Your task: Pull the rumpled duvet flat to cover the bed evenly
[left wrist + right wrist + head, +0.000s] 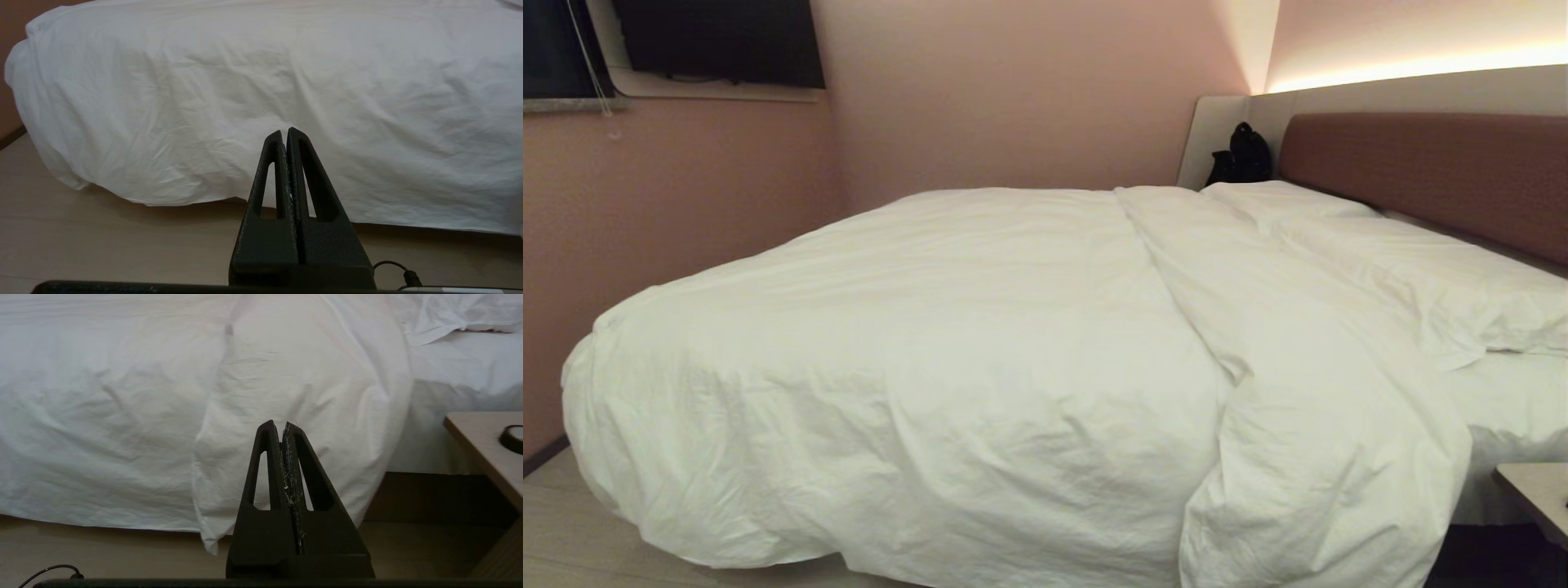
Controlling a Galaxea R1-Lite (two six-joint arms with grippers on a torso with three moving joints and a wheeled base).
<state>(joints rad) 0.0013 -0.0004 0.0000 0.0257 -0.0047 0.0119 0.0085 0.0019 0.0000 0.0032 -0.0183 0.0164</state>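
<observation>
While both sets of jaws are pressed together on nothing, the duvet point(980, 343) fold is seen at 12 o'clock of the right gripper point(282, 425); the left gripper point(284, 131) is farther off.

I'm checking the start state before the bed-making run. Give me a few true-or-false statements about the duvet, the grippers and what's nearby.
1. The duvet hangs down the bed's near side almost to the floor. True.
2. The left gripper clamps duvet fabric. False: its jaws are shut on nothing, short of the duvet.
3. The right gripper is shut and empty. True.
4. A red bag sits by the headboard. False: the bag is black.
</observation>
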